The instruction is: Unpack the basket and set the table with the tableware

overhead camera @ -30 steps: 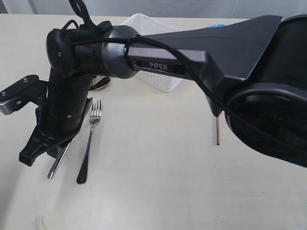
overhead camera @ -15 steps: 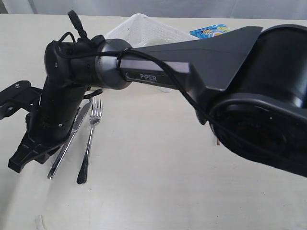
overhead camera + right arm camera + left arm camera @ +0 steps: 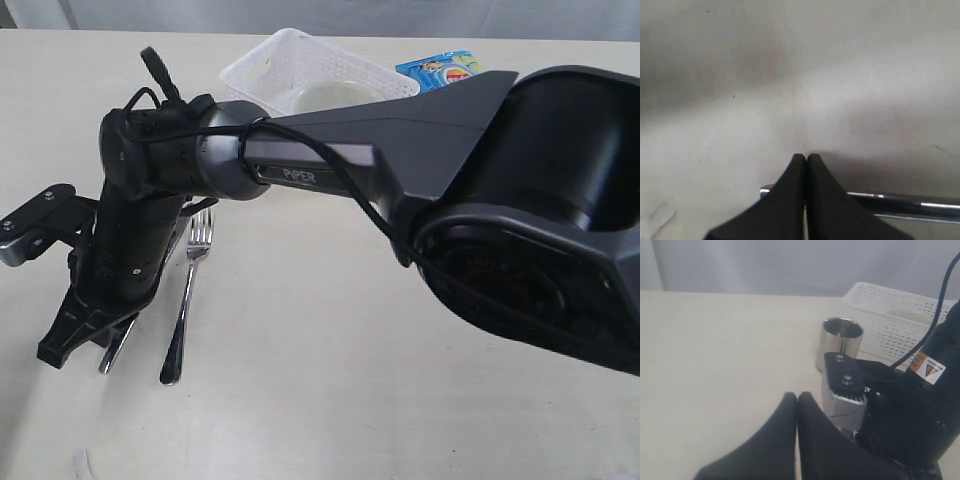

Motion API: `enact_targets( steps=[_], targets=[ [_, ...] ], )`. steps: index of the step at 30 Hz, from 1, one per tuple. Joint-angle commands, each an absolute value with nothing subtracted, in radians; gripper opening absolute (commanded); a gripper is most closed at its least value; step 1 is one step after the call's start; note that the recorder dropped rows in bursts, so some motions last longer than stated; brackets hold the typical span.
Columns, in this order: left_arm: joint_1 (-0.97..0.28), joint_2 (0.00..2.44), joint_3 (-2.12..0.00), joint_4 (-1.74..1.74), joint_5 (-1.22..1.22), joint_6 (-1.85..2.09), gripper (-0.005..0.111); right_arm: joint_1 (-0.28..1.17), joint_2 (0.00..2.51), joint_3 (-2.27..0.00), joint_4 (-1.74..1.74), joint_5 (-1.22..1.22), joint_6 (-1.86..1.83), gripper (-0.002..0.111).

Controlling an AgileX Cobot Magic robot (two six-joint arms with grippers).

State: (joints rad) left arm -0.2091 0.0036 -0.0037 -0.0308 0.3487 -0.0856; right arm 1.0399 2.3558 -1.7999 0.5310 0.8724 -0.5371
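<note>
**Operator:** Where is your right end effector?

**Me:** My right end effector point(image 3: 805, 158) is across the middle, on the left side of the desk point(image 3: 330, 400). Its fingers are pressed fully together with nothing between them. It sits low over one end of the knife point(image 3: 113, 350), which lies flat on the desk and passes beneath the fingertips. The fork point(image 3: 185, 300) lies just beside the knife, tines pointing toward the basket point(image 3: 262, 62).

**Operator:** And the left one?

**Me:** My left end effector point(image 3: 797, 398) is closed as well, holding nothing, above bare desk.

**Operator:** The other tableware?

**Me:** The steel cup point(image 3: 840, 342) stands upright on the desk near the basket. A pale bowl point(image 3: 335, 97) is inside the basket, and a blue bag point(image 3: 440, 70) lies beside it.
</note>
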Motion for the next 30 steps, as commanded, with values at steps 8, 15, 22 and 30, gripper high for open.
enact_targets(
  steps=[8, 15, 22, 30],
  targets=[
    [-0.214, 0.0, 0.0, -0.03, 0.347, -0.083, 0.0, 1.039, 2.357, -1.802, 0.522, 0.844, -0.539, 0.0],
    [-0.214, 0.0, 0.0, -0.03, 0.347, -0.083, 0.0, 1.039, 2.357, -1.802, 0.529, 0.828, -0.536, 0.0],
    [-0.214, 0.0, 0.0, -0.03, 0.347, -0.083, 0.0, 1.039, 2.357, -1.802, 0.499, 0.848, -0.536, 0.0],
    [-0.214, 0.0, 0.0, -0.03, 0.347, -0.083, 0.0, 1.039, 2.357, -1.795, 0.495, 0.857, -0.536, 0.0]
  ],
)
